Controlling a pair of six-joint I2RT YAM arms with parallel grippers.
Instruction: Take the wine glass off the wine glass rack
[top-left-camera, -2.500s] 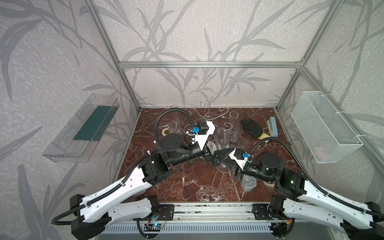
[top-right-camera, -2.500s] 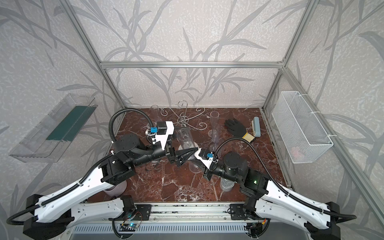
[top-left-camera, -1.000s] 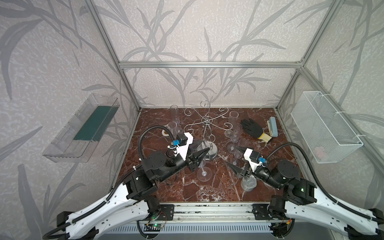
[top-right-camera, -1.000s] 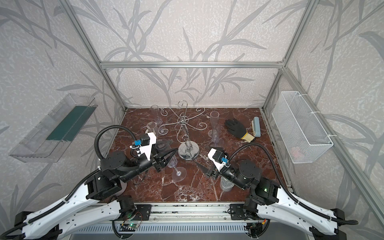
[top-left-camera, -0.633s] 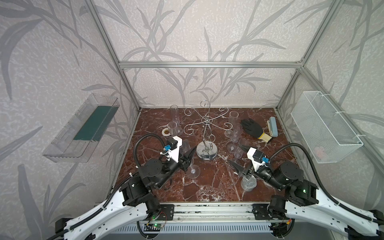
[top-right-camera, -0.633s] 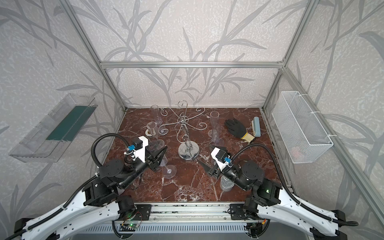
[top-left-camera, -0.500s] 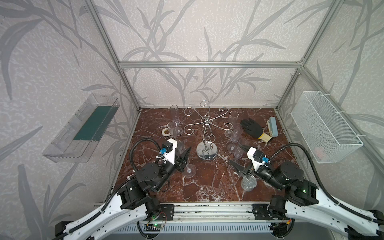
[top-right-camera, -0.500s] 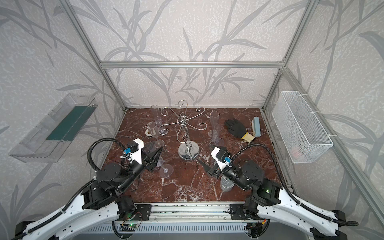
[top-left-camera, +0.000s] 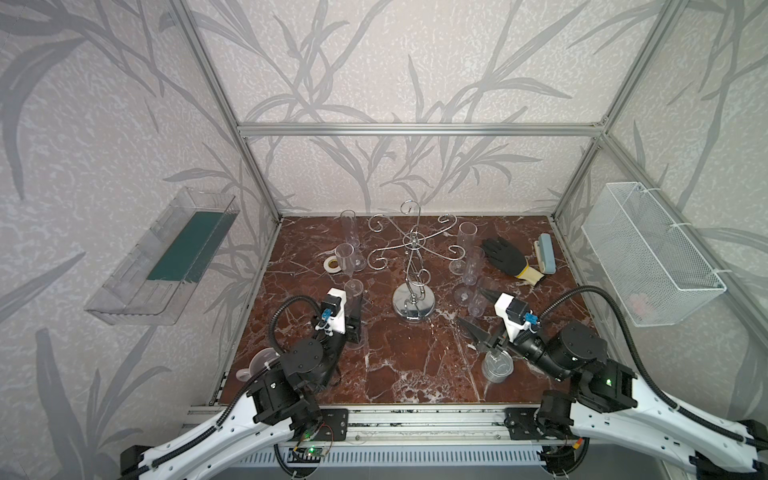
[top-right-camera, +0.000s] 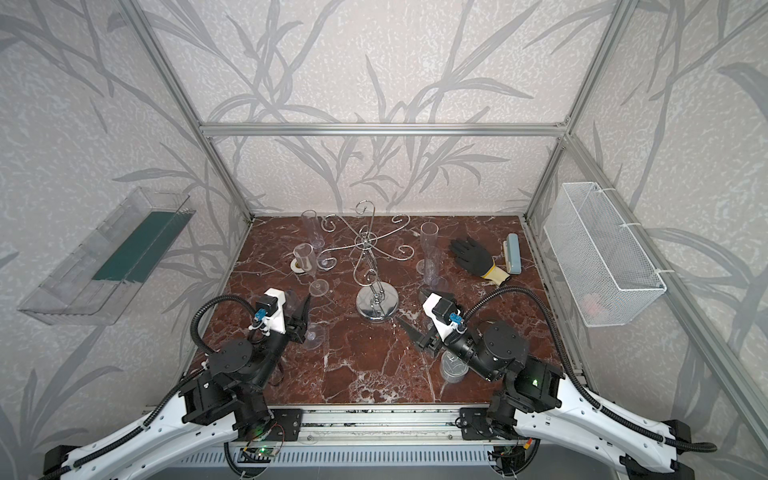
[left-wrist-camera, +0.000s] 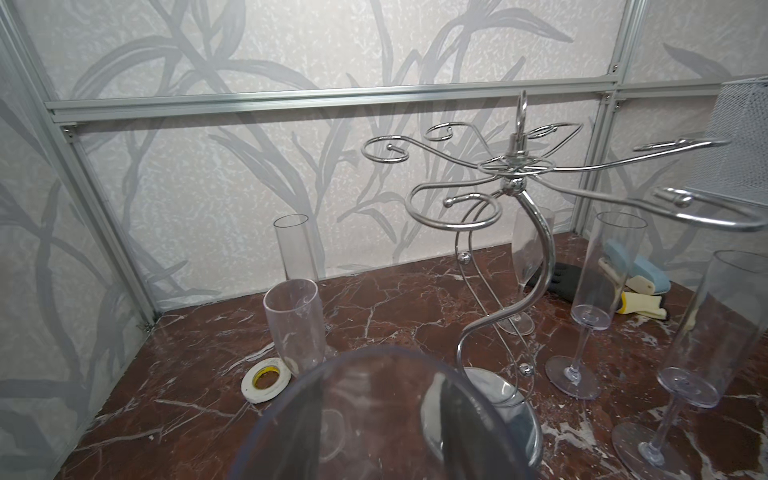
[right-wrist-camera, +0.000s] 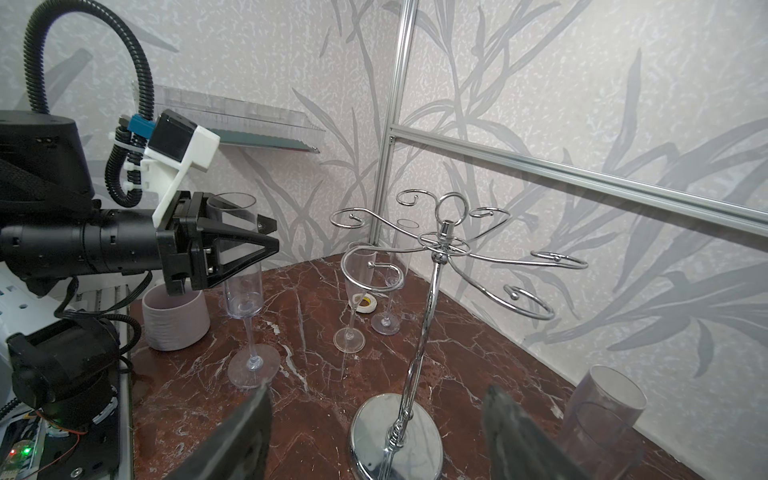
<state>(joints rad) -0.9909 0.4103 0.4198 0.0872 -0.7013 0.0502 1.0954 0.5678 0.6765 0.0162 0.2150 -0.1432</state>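
Marble floor (right-wrist-camera: 316, 399): wine glass (right-wrist-camera: 244, 300) upright, rim up, foot perhaps touching.

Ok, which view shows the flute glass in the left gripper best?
The right wrist view: the flute glass shows whole, rim to foot, with the left gripper closed around its bowl. The left wrist view gives only its blurred rim close up; both top views show it small and partly hidden by the gripper.

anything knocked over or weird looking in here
Nothing is tipped, spilled or broken. The wine glass rack stands upright with bare arms, the wine glass in the left claw is upright, and so are the other glasses. Among the misfits are a black glove and blue sponge lying at the back right.
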